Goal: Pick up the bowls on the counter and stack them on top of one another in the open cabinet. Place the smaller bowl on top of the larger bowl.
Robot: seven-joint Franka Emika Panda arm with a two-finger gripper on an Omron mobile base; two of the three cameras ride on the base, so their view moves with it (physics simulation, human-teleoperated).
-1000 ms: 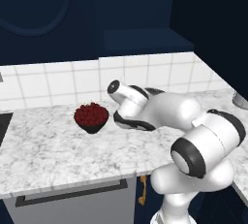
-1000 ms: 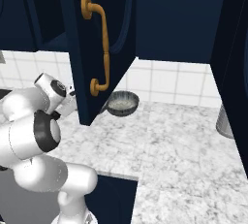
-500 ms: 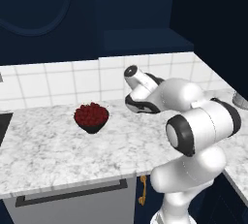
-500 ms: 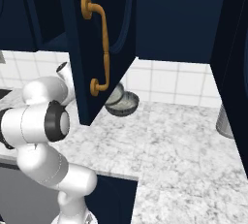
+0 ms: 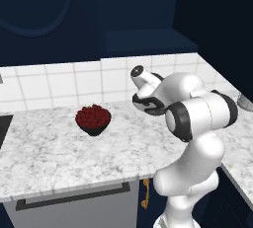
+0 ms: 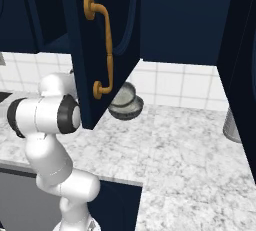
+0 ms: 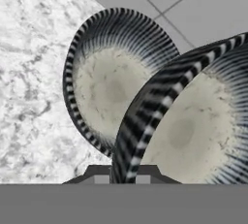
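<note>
The worktop (image 7: 34, 72) lies beyond the gripper (image 7: 123, 177). One bowl (image 7: 109, 85) rests there, just past the fingertips. The gripper is clenched on the near rim of the other bowl (image 7: 193, 131), lifted and tilted. It looks rigid, light and slick; that thin ribbed rim seems the right hold.

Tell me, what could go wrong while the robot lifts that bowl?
The gripper pinches only the thin rim of one bowl, so it might slip out and drop. The held bowl hangs tilted right over the other bowl on the counter; they could bump. The open cabinet door is close, and the lifted bowl might hit it.
</note>
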